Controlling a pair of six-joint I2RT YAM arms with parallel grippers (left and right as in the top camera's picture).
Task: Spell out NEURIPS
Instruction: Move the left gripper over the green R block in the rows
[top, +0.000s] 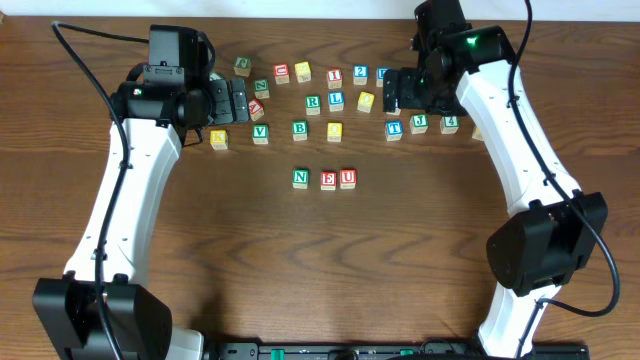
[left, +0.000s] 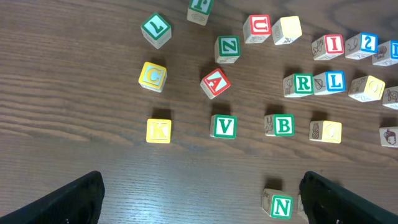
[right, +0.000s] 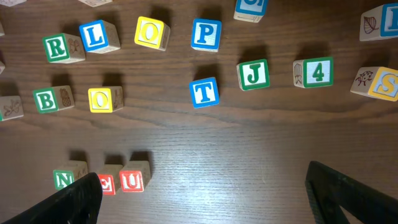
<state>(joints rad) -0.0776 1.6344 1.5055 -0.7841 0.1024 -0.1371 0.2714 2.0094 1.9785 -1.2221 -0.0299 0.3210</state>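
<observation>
Three lettered wooden blocks stand in a row at mid-table: green N (top: 300, 178), red E (top: 328, 180) and red U (top: 348, 178). The right wrist view shows them at lower left: N (right: 64, 179), E (right: 107, 183), U (right: 133, 180). Loose blocks lie behind them, among them green R (top: 313, 101) (right: 58, 48), red I (top: 334, 78) (left: 330, 45), blue P (right: 206, 34) and S (right: 380, 84). My left gripper (top: 240, 100) (left: 202, 199) is open and empty above the left blocks. My right gripper (top: 392, 92) (right: 205, 196) is open and empty above the right blocks.
Other loose blocks are scattered across the back of the table: K (left: 158, 130), V (left: 224, 126), A (left: 215, 82), B (left: 283, 125), T (right: 204, 93), J (right: 253, 74), 4 (right: 317, 72). Bare wood lies in front of the N-E-U row.
</observation>
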